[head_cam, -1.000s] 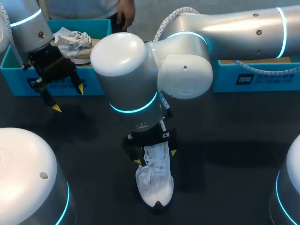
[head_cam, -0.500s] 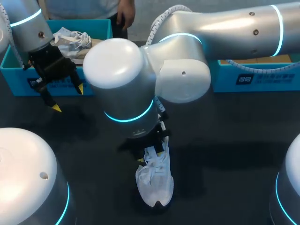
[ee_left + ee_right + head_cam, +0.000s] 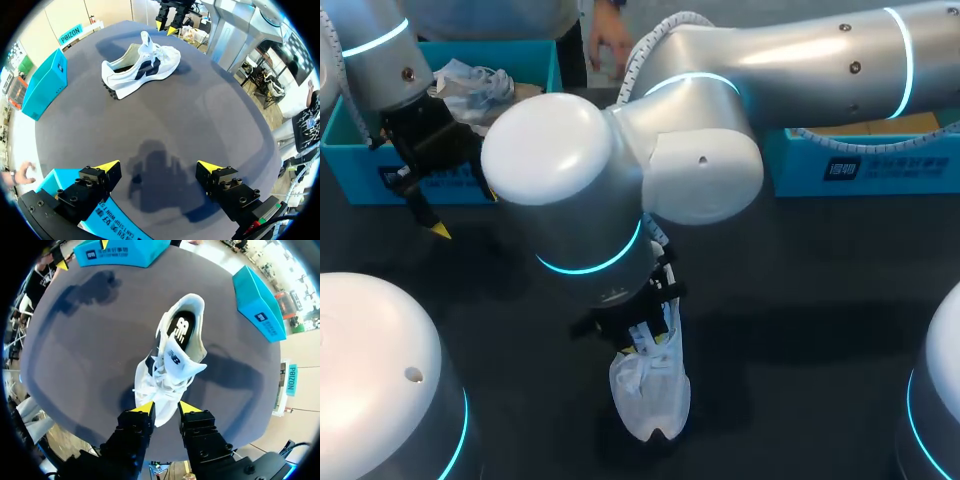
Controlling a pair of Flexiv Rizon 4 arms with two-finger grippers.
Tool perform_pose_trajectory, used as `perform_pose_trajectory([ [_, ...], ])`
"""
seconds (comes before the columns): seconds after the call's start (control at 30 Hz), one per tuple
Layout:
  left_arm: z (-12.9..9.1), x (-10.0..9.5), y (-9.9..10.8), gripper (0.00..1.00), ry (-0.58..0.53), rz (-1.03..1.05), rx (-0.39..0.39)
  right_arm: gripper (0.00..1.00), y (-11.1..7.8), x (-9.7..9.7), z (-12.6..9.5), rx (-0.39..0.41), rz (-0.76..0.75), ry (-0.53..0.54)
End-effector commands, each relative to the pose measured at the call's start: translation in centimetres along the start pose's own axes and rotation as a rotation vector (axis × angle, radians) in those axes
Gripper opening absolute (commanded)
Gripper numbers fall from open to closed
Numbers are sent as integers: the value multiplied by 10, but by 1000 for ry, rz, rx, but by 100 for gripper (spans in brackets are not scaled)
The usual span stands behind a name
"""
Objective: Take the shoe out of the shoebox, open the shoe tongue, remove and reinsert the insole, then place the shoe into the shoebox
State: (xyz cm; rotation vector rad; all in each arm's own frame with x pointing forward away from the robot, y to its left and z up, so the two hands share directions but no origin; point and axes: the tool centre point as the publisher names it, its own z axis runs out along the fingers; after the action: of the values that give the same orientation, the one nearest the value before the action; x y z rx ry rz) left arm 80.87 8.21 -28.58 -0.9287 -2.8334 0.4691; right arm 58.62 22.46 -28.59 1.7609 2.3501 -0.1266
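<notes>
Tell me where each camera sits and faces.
Head view: above and behind, looking down on the table; left arm and right arm show.
Left wrist view: on the left arm, looking across at the white shoe; left gripper shows.
Right wrist view: looking down onto the shoe; right gripper shows.
Both wrist views share the shoe.

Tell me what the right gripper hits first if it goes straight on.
The shoe. The right gripper points down at its laced front, so it would likely meet the laces or toe before the table; the gap left is hard to judge.
</notes>
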Motion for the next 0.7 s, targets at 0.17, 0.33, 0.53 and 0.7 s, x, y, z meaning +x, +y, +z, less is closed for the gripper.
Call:
perform_pose_trajectory([
  [0.17, 0, 1, 0, 100, -2, 1, -2, 29, 8, -5, 14, -25, 263, 18],
  [0.33, 0, 1, 0, 100, -2, 1, -2, 27, 19, -10, 23, -39, 247, 35],
  [0.53, 0, 1, 0, 100, -2, 1, -2, 24, 33, -20, 36, -37, 233, 47],
  [0.7, 0, 1, 0, 100, -2, 1, -2, 22, 45, -23, 46, -49, 210, 65],
])
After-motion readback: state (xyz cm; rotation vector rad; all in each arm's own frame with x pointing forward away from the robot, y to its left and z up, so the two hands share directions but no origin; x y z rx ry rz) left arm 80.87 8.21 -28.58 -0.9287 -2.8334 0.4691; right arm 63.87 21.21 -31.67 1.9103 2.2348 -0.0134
